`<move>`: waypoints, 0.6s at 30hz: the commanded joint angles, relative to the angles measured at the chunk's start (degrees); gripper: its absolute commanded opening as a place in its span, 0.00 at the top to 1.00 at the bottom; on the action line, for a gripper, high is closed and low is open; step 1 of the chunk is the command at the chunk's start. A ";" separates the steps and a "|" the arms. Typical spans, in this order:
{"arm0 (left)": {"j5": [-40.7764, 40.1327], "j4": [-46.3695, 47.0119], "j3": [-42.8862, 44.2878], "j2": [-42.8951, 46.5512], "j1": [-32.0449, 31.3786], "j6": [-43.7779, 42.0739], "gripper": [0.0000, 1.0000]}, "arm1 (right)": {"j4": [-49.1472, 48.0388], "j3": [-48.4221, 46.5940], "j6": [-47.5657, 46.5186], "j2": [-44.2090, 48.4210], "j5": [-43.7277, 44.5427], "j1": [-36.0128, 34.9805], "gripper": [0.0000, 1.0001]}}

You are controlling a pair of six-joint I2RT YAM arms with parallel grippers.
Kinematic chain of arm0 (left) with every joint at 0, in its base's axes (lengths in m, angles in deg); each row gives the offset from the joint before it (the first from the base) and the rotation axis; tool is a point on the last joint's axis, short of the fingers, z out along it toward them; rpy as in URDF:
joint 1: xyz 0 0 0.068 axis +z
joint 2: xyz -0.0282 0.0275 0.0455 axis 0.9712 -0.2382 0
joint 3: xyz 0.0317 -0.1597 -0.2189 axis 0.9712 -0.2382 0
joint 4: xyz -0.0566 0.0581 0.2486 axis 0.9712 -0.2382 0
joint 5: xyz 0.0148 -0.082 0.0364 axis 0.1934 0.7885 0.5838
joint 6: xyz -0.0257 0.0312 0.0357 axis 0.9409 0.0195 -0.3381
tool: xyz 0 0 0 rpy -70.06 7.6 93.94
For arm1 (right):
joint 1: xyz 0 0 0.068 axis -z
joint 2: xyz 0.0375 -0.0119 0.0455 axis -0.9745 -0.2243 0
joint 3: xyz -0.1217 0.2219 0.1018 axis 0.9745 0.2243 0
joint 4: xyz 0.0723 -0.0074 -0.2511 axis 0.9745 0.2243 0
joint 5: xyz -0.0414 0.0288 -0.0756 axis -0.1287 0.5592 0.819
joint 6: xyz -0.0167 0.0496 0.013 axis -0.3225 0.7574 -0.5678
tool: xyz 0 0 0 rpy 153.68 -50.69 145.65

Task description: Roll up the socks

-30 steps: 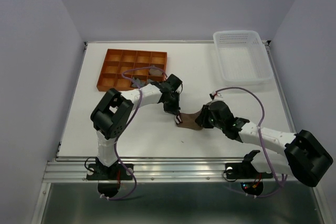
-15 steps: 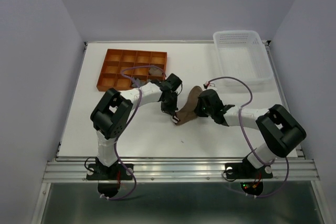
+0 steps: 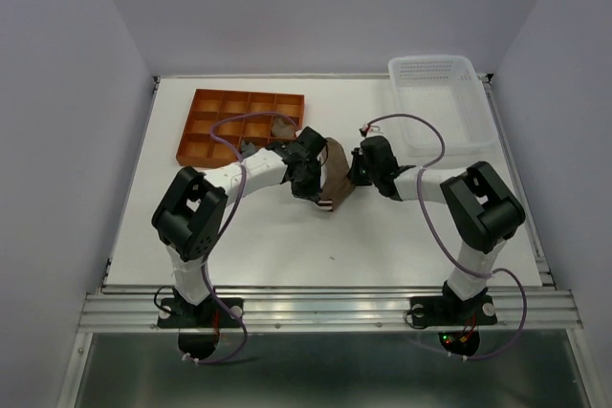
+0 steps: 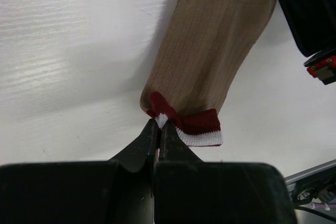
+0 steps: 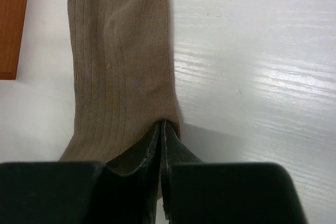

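A tan-brown ribbed sock [image 3: 337, 171] with a red-and-white striped cuff [image 4: 202, 127] lies on the white table between my two grippers. My left gripper [image 3: 321, 201] is shut on a bunched corner of that cuff [image 4: 158, 123]. My right gripper [image 3: 351, 172] is shut at the sock's side edge, partway along its length, and the ribbed fabric [image 5: 118, 56] stretches away from its fingertips. In the orange tray, a grey sock [image 3: 283, 128] sits in one compartment.
The orange compartment tray [image 3: 206, 126] stands at the back left, its corner just beyond the sock [image 5: 13, 24]. A white plastic basket [image 3: 442, 112] stands at the back right. Both arms meet at the table's centre, cables looping above them.
The right gripper has closed on the sock and swung from the near right toward the back and centre, dragging the sock with it. The left gripper shifted slightly backward, still gripping the cuff.
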 commanded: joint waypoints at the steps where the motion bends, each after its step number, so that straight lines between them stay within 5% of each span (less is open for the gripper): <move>1: -0.44 -0.02 -0.95 2.06 0.12 0.71 1.00 | 1.87 0.63 -5.77 -0.46 -3.29 0.45 0.89; 10: -0.62 -1.16 0.55 -3.48 0.30 2.56 1.00 | -0.16 5.99 -17.73 14.04 -16.40 -1.30 0.62; 18: -0.44 -1.78 0.37 -3.57 0.21 3.53 1.00 | -3.23 12.40 -20.56 21.07 -20.79 -8.42 0.57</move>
